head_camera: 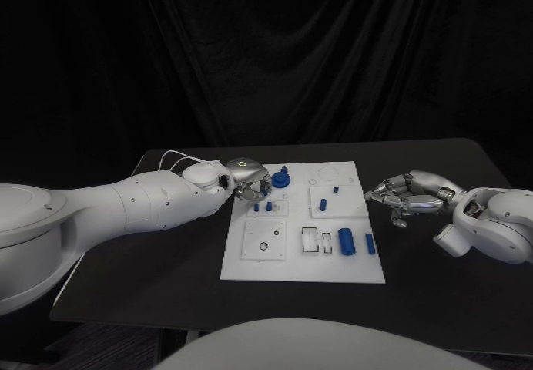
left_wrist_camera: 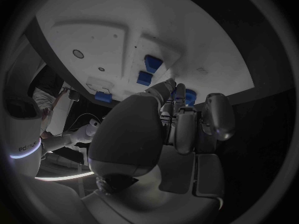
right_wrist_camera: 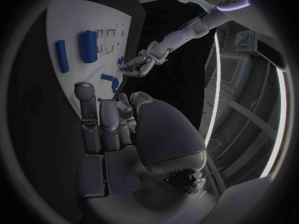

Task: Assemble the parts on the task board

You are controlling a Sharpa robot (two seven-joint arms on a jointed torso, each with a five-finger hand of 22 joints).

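Head view table [head_camera: 166, 277]: black, carrying the white task board [head_camera: 250, 266] at its middle.
Left hand [head_camera: 249, 183]: over the board's far left corner, fingers curled beside a round blue part [head_camera: 281, 180]; whether it grips anything cannot be told.
Right hand [head_camera: 402, 199]: off the board's right edge, fingers curled, nothing in them.
Parts: a large blue cylinder [head_camera: 346, 240] and slimmer bar [head_camera: 370, 244] lie near the right front; small pegs [head_camera: 263, 206] stand mid-board.

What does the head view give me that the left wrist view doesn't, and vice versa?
Head view only: the right hand hovering off the task board's right edge over the black table, and the large blue cylinder lying on the board's near part.
Left wrist view only: the palm side of the left hand up close, fingers curled toward the blue parts.
Both: the white task board and the small blue pegs.
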